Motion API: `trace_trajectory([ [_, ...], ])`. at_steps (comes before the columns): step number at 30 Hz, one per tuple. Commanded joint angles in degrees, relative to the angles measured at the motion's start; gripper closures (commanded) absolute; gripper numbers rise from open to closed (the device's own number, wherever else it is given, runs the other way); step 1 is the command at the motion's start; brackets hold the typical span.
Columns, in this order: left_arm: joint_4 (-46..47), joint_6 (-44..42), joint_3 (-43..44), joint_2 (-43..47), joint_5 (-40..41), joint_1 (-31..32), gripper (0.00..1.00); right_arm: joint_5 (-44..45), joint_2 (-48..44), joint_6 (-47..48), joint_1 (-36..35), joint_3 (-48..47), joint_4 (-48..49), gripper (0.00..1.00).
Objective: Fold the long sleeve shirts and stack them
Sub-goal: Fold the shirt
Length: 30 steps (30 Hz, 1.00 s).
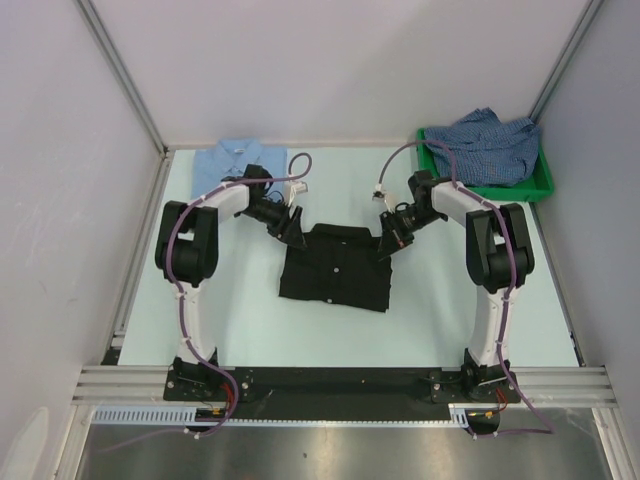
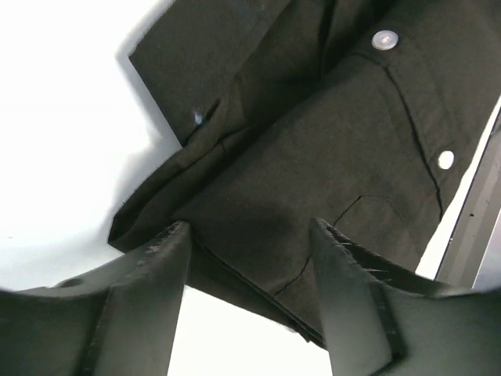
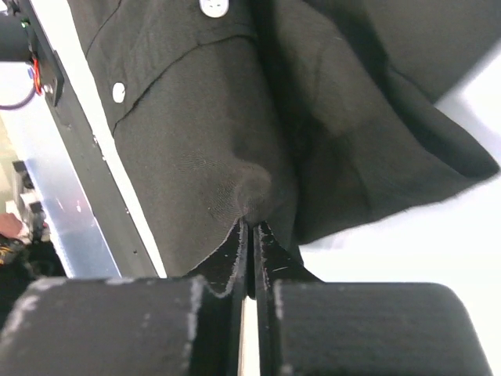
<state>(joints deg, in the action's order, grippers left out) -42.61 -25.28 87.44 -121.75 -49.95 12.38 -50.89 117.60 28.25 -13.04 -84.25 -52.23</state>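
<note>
Pale table (image 1: 240, 330), walls close on three sides. Black shirt (image 1: 335, 275) lies mid-table with table surface showing on its left, right and near sides. Light blue shirt (image 1: 235, 160) sits at the far-left edge, checked shirt (image 1: 485, 145) heaped in green bin (image 1: 545, 182) (far-right corner). Left tool (image 1: 290, 228) is open, astride the black shirt's far-left corner. Right tool (image 1: 388, 243) is closed, pinching its far-right edge (pinch clear only in the wrist view).
</note>
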Motion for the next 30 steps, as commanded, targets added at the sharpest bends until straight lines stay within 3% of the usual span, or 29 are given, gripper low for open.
trace_trajectory([
  [1,2.6,-0.3,-2.5,3.7,-3.0,0.3,0.4,0.4,-3.5,1.2,-1.3,-2.1,-0.4,1.0],
  [3,2.8,-0.6,-3.8,4.9,-3.4,0.2,0.47,0.4,-3.6,1.2,-1.3,-2.3,-0.4,1.0],
  [5,3.7,-0.7,-5.2,6.0,-4.1,-0.2,0.47,0.7,-4.3,1.6,-1.4,-2.6,-0.2,1.0],
  [9,9.5,3.9,-8.3,11.2,-2.5,-2.4,0.31,1.5,-5.3,2.8,-1.9,-2.3,-0.6,1.0],
  [13,14.7,7.4,-9.3,14.6,-1.4,-4.6,0.25,1.9,-5.5,3.9,-2.4,-2.2,-0.8,1.0],
  [20,8.7,4.5,-3.7,8.9,-3.7,-3.4,0.23,2.8,-6.3,6.8,-2.6,-1.8,-1.2,1.0],
  [30,5.1,-2.9,-3.4,4.3,-4.1,1.2,0.23,3.0,-7.3,8.7,-3.0,-1.9,-0.3,1.0],
])
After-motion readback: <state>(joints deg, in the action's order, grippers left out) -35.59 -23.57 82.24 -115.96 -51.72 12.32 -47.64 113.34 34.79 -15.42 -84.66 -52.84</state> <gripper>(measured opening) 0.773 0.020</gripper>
